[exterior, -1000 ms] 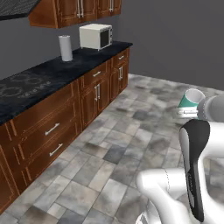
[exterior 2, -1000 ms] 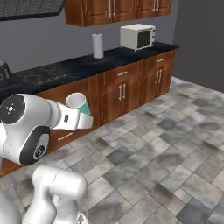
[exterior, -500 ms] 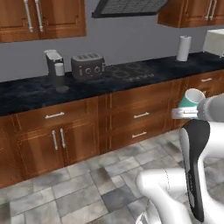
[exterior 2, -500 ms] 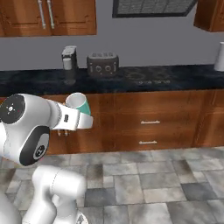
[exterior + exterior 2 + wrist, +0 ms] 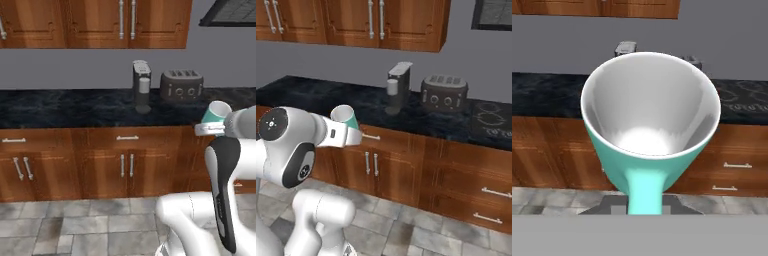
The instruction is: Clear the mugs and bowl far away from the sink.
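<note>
Teal-glazed mug (image 5: 650,131), likely light, rigid, slick and breakable; the gripper (image 5: 210,129) fingers seem closed narrowly on its handle, the sensible hold.

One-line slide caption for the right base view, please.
White arm's gripper carries a pale teal mug above the floor, facing a dark counter with coffee maker and toaster.

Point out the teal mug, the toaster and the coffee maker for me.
teal mug (image 5: 649,150): hand view, on its white inside wall.
toaster (image 5: 181,86): left base view, on its front face.
coffee maker (image 5: 397,87): right base view, on its upright body.
</note>
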Robot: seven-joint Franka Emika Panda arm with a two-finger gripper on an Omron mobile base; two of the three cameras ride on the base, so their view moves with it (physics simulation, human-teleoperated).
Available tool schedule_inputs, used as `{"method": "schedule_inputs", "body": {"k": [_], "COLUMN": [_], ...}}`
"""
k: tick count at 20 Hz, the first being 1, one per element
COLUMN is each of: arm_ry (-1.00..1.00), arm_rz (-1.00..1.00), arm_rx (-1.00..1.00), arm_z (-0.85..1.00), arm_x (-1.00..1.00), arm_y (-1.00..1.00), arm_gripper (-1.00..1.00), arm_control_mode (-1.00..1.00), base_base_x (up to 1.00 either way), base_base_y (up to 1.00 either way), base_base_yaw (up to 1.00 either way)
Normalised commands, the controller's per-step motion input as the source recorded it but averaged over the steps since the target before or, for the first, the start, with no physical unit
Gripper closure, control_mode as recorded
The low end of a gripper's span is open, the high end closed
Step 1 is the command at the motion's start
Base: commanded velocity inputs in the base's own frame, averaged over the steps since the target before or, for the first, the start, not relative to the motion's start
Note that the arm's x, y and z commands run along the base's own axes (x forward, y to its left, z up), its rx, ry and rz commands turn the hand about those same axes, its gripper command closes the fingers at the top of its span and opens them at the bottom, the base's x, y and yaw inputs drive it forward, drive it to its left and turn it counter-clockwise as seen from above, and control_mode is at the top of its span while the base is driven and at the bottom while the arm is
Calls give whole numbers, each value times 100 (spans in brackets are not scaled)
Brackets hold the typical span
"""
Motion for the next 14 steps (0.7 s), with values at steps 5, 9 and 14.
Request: {"method": "schedule_inputs", "body": {"k": [5,9,14], "arm_ry": [0,0,0], "arm_rz": [0,0,0], "arm_rx": [0,0,0], "arm_z": [0,0,0], "arm_x": [0,0,0], "arm_y": [0,0,0], "arm_gripper": [100,100,100], "arm_control_mode": [100,100,100], "base_base_x": [94,53,-2], "base_base_y": [-36,-55,-30], "base_base_yaw": [18,-13,-51]}}
